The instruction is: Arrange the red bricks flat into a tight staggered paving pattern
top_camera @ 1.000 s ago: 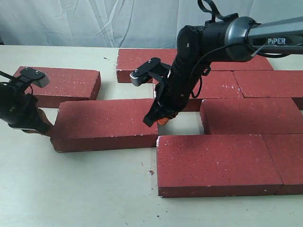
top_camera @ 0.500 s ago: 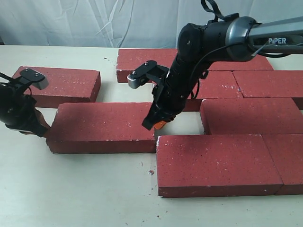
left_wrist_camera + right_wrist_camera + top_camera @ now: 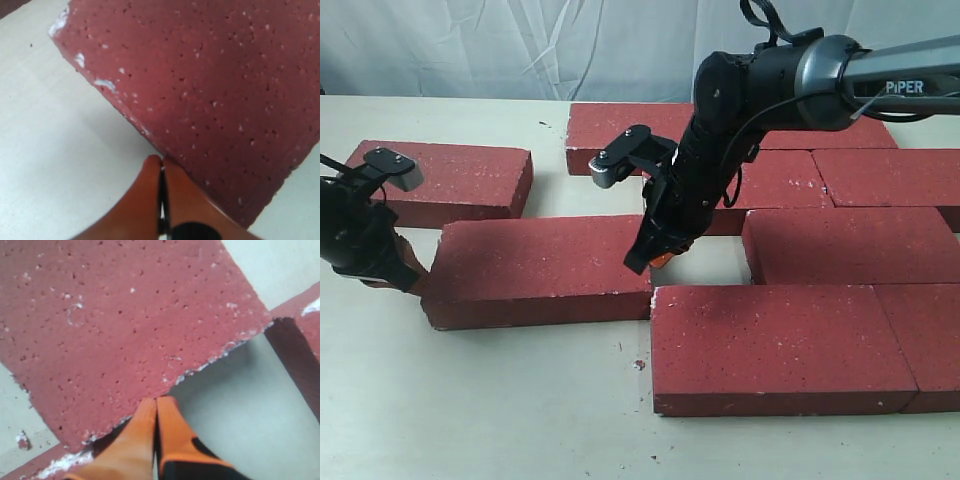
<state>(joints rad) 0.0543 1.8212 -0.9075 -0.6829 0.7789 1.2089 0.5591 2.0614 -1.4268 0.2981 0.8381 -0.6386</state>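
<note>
Well, at the far left of the exterior view we find the left end effector (image 3: 408,274) low over the counter (image 3: 480,400). Its orange fingers are pressed together with nothing between them, and their tips meet the left short end of a loose brick (image 3: 535,268). The left wrist view agrees: the left end effector (image 3: 161,167) is closed, with its tips against that brick's edge. Just behind, a second brick (image 3: 445,180) lies flat and apart from the loose one. Toward the middle, the loose brick lies flat and slightly skewed, its right end just beside the front paved row. At that end we see the right end effector (image 3: 657,258) reaching down, likewise closed and empty. In the right wrist view the tips of the right end effector (image 3: 156,407) sit at the brick's chipped edge, beside a patch of bare counter. To the right, the other red bricks (image 3: 840,245) lie flat in close staggered rows.
</note>
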